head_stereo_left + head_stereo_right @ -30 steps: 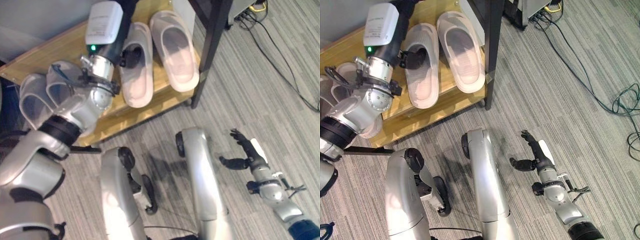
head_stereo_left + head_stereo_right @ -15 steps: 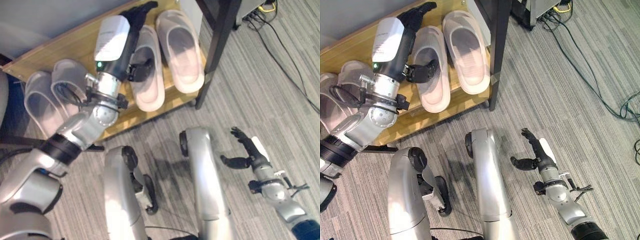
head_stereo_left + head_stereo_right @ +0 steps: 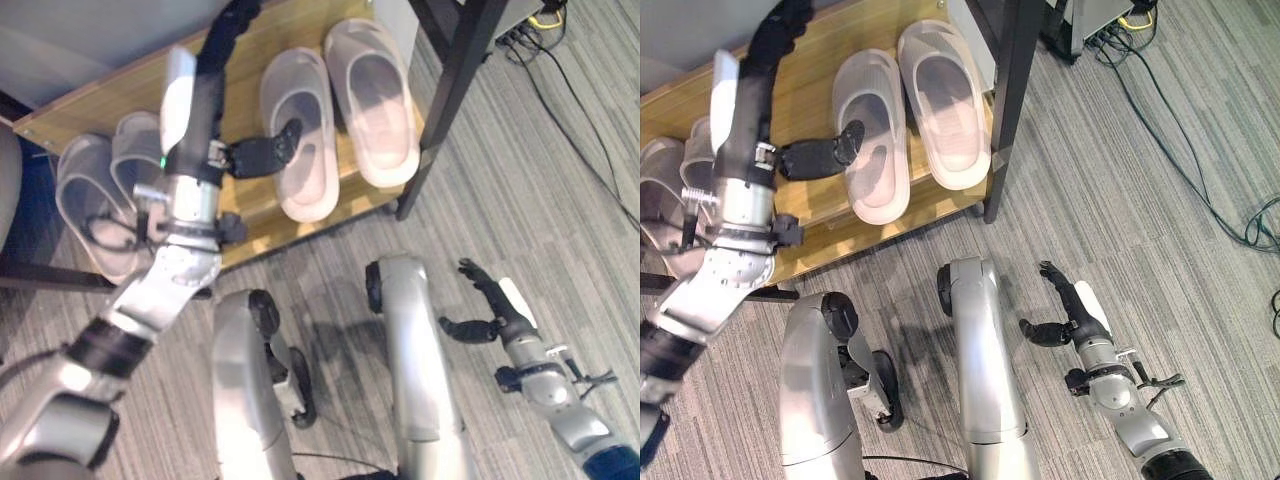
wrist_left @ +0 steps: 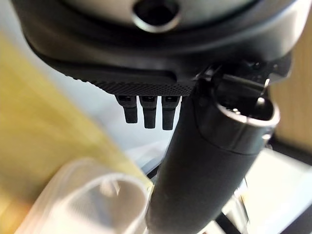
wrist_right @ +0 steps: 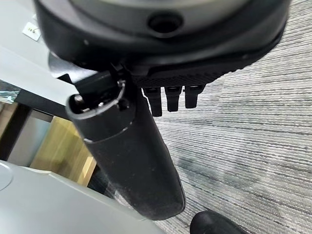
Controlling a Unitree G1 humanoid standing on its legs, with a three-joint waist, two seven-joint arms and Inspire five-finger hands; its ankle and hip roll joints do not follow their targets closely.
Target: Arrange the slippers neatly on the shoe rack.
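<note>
- Reaching my left hand (image 3: 225, 75) over the wooden shoe rack (image 3: 815, 225), fingers straight, thumb hovering above the inner pale slipper (image 3: 300, 135) and gripping nothing.
- Its mate (image 3: 372, 100) lies right beside it; a grey translucent pair (image 3: 105, 195) sits at the rack's left end.
- My left wrist view adds a blurry clear slipper edge (image 4: 83, 200).
- My right hand (image 3: 1072, 315) hangs relaxed and open over ribbed grey carpet (image 3: 1160, 180).

Two slipper pairs on shoe rack (image 3: 820, 235): one pair (image 3: 910, 115) right of left hand (image 3: 815, 155) thumb, other pair (image 3: 105, 195) left.
</note>
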